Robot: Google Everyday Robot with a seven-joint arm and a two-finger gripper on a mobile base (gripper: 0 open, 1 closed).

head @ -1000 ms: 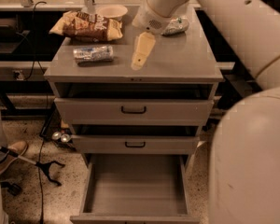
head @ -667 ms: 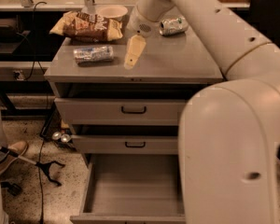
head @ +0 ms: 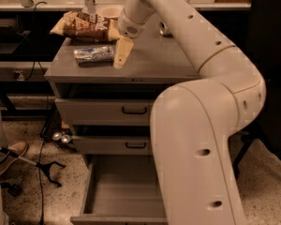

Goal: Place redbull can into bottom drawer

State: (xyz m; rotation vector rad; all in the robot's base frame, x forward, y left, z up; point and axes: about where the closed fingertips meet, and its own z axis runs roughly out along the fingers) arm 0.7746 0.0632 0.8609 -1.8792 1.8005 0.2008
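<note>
Hovering low over the worktop (head: 150, 65), the pincer (head: 122, 55) held nothing; how far it gaped could not be told. Just beside it lay the can (head: 93, 54), ungrasped. Below, the drawer (head: 122, 191) stood open, unfilled.

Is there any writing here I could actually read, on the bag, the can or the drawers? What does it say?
Nothing can be quoted; no text here is legible.
Snack bag: pale lettering on the brown front, too blurred to read.
Redbull can, lying on the cabinet top just left of the claw: printed patches, no readable word.
Drawer fronts: no labels visible.
</note>
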